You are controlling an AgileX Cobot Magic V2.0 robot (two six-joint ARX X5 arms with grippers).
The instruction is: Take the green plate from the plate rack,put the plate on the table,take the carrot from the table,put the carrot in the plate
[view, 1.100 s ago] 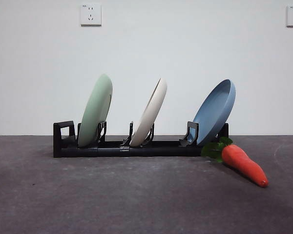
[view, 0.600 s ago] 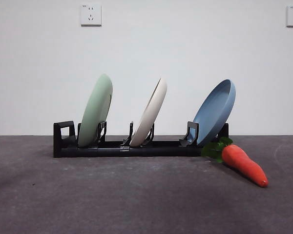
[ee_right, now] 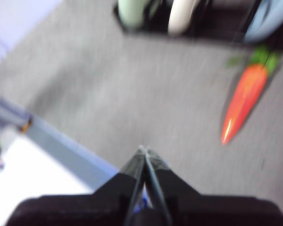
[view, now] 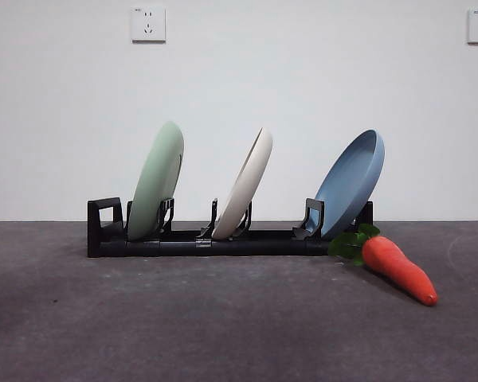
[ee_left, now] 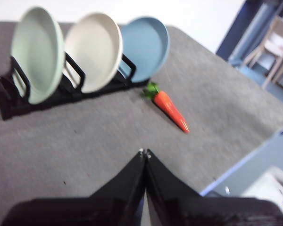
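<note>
On the dark grey, matte table point(view: 223, 334), well ahead of both grippers, the long low black plastic plate rack point(view: 199, 239) holds three plates standing on edge and leaning the same way. The large round pale mint-green plate point(view: 155, 181) sits in the slot next to the rack's squared loop end, the cream-white plate point(view: 244, 185) in the middle slot, and the blue plate point(view: 349, 183) at the far end. The bright orange-red tapered toy carrot point(view: 398, 270) lies on the table just beside the blue plate's end of the rack, its dark green leaf tuft toward the rack and its point directed away from it.

The left gripper point(ee_left: 144, 153) hangs over bare table with its two black jaws pressed together and nothing between them; rack and carrot lie well beyond its tips. The right gripper point(ee_right: 144, 149) likewise has its jaws closed on nothing, near the table's edge, with the carrot ahead of it and off to one side, apart from the tips. That wrist view is blurred. Neither arm shows in the front view.
</note>
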